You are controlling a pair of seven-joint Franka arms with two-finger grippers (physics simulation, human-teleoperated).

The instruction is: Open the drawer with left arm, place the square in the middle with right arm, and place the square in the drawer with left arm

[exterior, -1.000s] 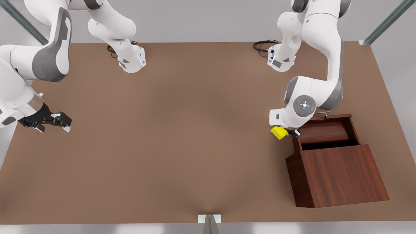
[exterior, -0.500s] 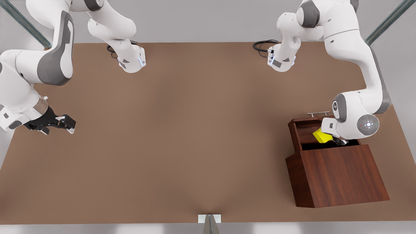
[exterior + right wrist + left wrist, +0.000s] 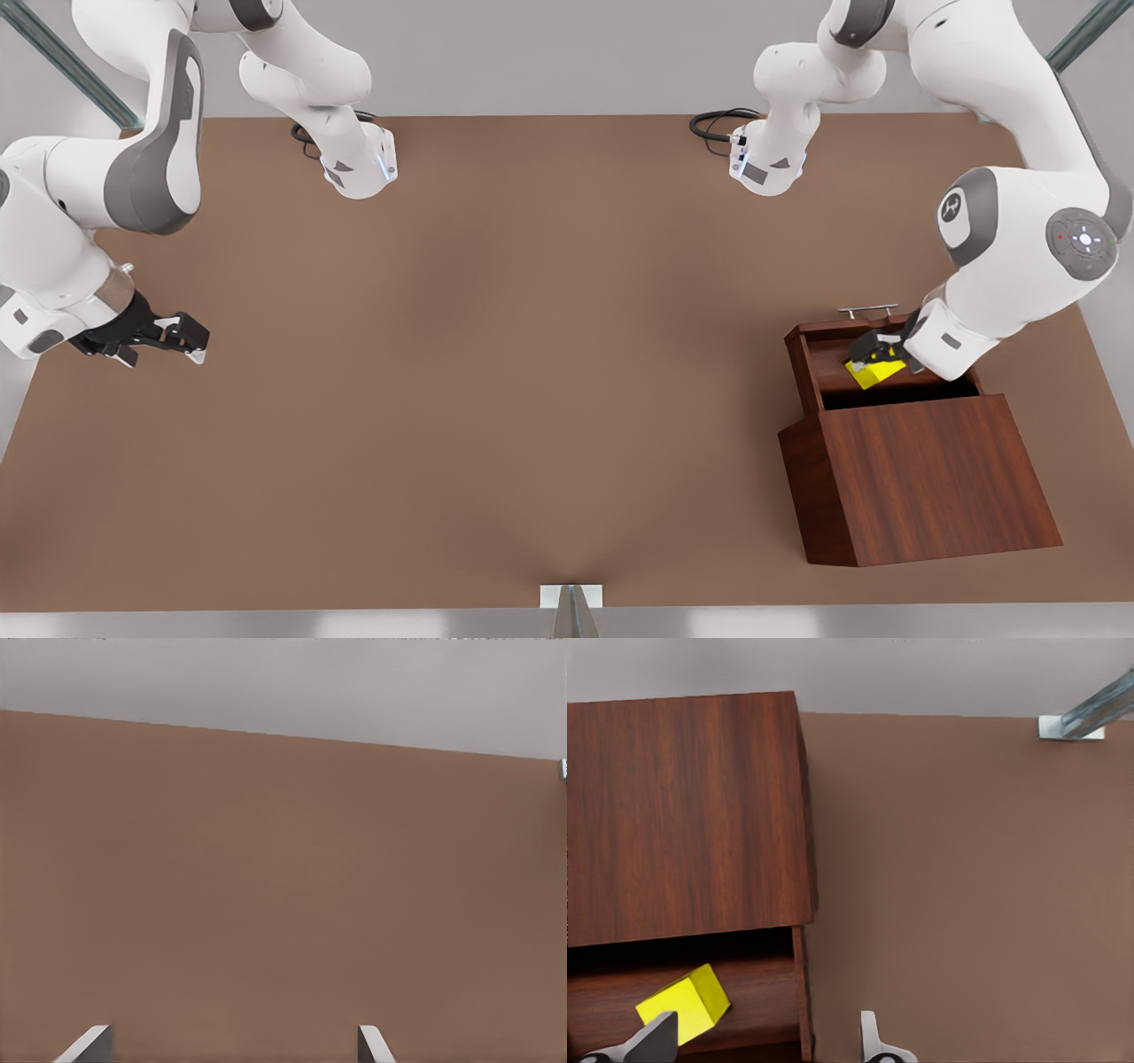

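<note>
A: Last step of the job, by the look of it: the left tool [image 3: 873,347] hangs over the open drawer [image 3: 819,350] at the front view's right, with the square [image 3: 875,371] under it, inside the tray; the first two steps seem done.

B: Is it gripping the cube, though?

A: I'd say not; from the left wrist camera the fingers [image 3: 656,1041] stand wide apart, one tip just at the square's [image 3: 684,1005] edge, the other out past the drawer's [image 3: 744,1001] side wall over bare table [image 3: 966,859]; whether that near tip touches the cube, I cannot tell.

B: And the cube itself?

A: Lying tilted on the drawer floor, near the cabinet's [image 3: 921,478] sloped top; released, in my judgement.

B: So what's next?

A: Likely a clean lift straight up, keeping that near finger from nudging the cube or catching the drawer wall.

B: The other arm?

A: The right tool [image 3: 173,337] waits at the front view's far left, well above the table [image 3: 532,354], fingers [image 3: 89,1043] apart and nothing between them.
</note>
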